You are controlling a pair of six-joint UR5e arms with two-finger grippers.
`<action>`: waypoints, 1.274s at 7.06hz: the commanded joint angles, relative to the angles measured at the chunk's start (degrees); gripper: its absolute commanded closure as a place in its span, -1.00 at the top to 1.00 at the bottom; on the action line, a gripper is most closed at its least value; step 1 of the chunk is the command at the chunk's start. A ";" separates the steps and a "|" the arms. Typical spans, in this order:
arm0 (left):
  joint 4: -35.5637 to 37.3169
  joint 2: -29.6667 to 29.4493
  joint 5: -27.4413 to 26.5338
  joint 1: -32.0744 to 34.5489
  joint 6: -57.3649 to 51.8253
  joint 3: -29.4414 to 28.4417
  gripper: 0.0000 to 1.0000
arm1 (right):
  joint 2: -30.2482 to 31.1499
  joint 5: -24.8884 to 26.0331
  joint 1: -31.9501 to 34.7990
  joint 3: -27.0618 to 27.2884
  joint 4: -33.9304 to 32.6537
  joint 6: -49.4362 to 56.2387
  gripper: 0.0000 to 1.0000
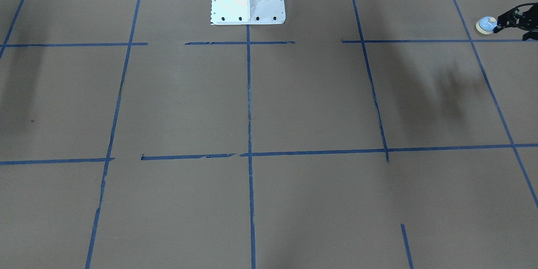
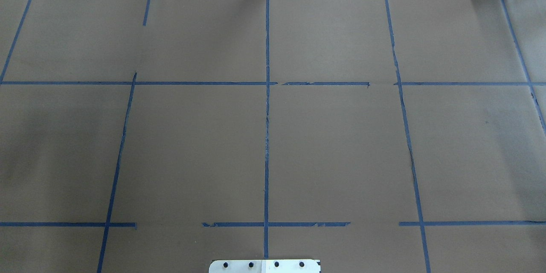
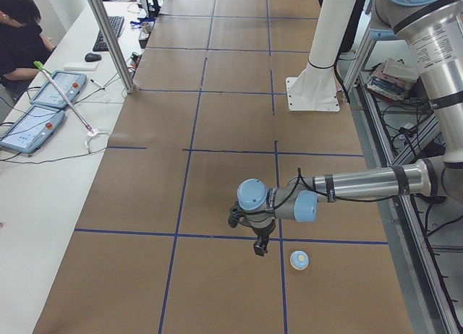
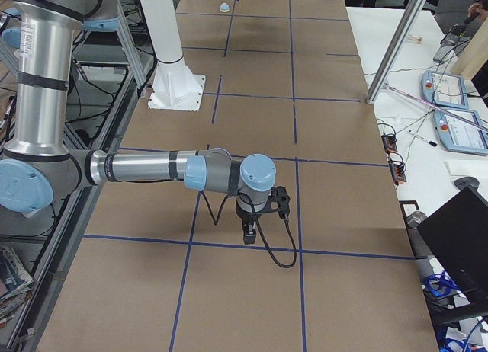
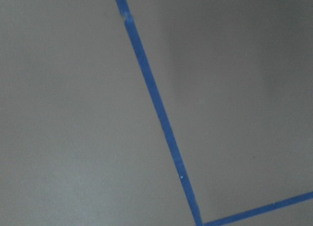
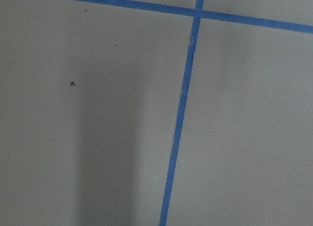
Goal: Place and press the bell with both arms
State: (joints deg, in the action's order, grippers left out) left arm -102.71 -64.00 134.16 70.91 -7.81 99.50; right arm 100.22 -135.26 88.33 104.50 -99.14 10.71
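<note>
Bell: I see the bell [image 3: 299, 259] sitting upright on the brown paper [image 2: 341, 149], in the lower middle of the left-end view. It also shows at the far upper right of the front-facing view, just above a blue tape line [image 1: 420, 41].
Left gripper: the left gripper [image 3: 258, 247] hangs fingers-down just beside the bell, on its left in the left-end view and apart from it. It has hold of nothing. I cannot tell how wide it stands, because the front-facing view cuts it off at the frame's edge.
Right gripper: the right gripper [image 4: 249, 232] hangs over the paper at the centre of the right-end view, well apart from the bell at the top of that frame. It does not have the bell, and I cannot tell its opening.
Wrist views: both show me only paper and tape.
Done: by my reading, nothing I can confirm. The bell lies free, off toward one end of the table.
Left: I judge the grasp, the placing and the press are all yet to come.
</note>
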 commanded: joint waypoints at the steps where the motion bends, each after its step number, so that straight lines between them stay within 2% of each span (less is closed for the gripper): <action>1: -0.91 1.25 0.05 -5.49 -0.01 -4.38 1.00 | -0.02 0.00 0.00 0.00 0.00 0.01 1.00; 6: -0.82 1.33 2.06 -10.43 0.60 -9.05 1.00 | 0.24 0.00 0.00 0.00 0.00 0.01 1.00; 9: -1.00 1.07 2.07 -11.92 6.82 -9.14 1.00 | 0.59 0.00 0.00 0.09 0.00 0.10 1.00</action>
State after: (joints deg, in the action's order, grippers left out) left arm -103.62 -62.80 136.22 59.62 -3.37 90.40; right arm 100.71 -135.26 88.33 104.58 -99.14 10.80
